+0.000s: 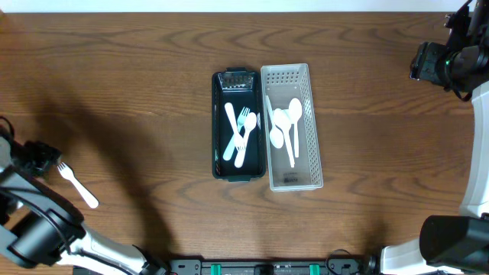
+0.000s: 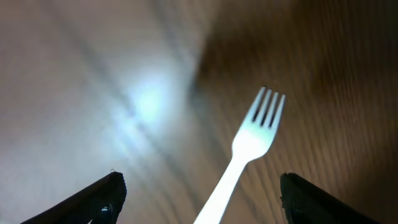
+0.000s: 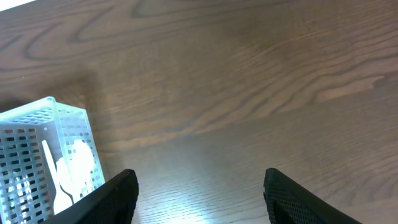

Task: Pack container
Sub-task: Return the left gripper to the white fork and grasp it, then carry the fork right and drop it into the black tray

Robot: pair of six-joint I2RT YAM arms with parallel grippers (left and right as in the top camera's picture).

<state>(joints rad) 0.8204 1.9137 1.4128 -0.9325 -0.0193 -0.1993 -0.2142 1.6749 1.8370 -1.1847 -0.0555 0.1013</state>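
Looking down, I see the dark tray [image 1: 237, 79] mid-table holding what look like forks [image 1: 241, 130], though it's too small to be sure. The white basket [image 1: 286, 76] touches its right side and holds spoons [image 1: 284, 122]. A loose fork [image 1: 78, 185] lies near the left edge, below the wide-open fingers of the left gripper [image 2: 200, 186]. The right gripper [image 3: 199, 183] is spread and empty, with plenty of open table [image 1: 153, 76] around it.

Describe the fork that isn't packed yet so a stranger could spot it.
On the wooden table, look far left of the dark tray and white basket, by the left arm. A white plastic fork lies there alone, the only utensil outside a container.
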